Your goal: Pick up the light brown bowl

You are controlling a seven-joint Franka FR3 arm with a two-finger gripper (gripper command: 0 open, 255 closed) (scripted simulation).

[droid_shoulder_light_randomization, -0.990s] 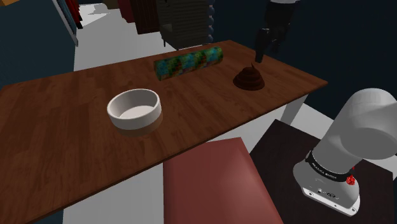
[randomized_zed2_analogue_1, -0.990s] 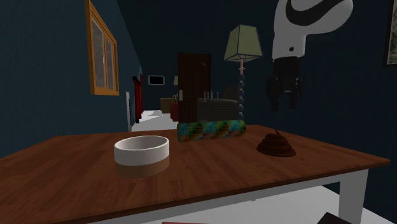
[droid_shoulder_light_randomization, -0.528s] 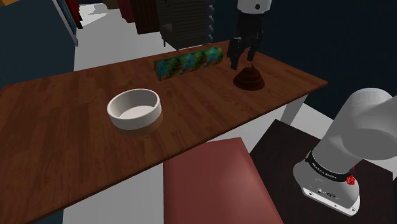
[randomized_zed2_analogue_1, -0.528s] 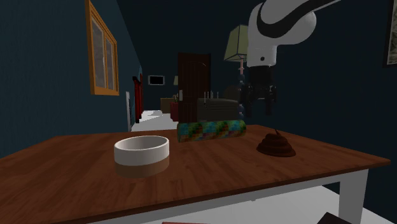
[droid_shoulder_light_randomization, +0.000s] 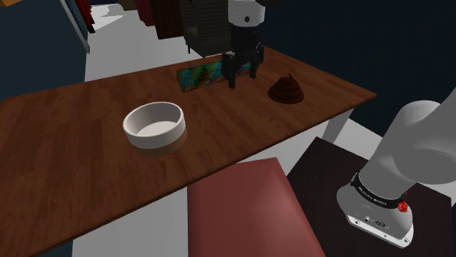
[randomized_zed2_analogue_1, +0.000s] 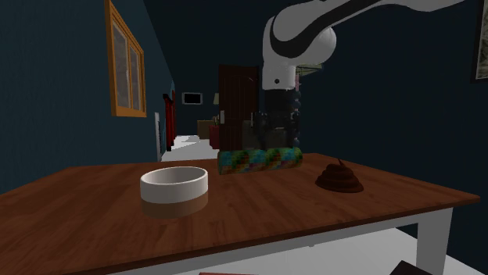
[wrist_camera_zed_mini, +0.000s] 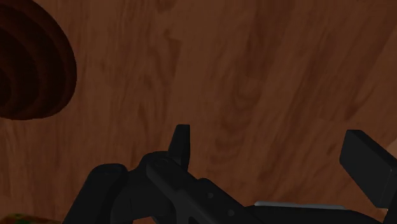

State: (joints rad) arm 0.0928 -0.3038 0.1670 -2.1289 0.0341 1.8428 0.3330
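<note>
Brown wood grain spreads beneath me: the table point(wrist_camera_zed_mini: 254, 63) as my wrist camera sees it, with the ridged dark-brown swirl point(wrist_camera_zed_mini: 25, 70) off to one side. My claw point(wrist_camera_zed_mini: 270, 137) stands apart, both black fingers spread with nothing between them but bare tabletop.

In the shoulder view my claw point(droid_shoulder_light_randomization: 242, 79) hangs over the far part of the table point(droid_shoulder_light_randomization: 73, 146), at the end of a roll patterned in many colours point(droid_shoulder_light_randomization: 204, 74), with the swirl point(droid_shoulder_light_randomization: 287, 90) near it on that view's right. The bowl point(droid_shoulder_light_randomization: 150, 139) looks pale, almost white. It sits upright on the wood well apart from me, toward that view's left and nearer the front edge.
</note>
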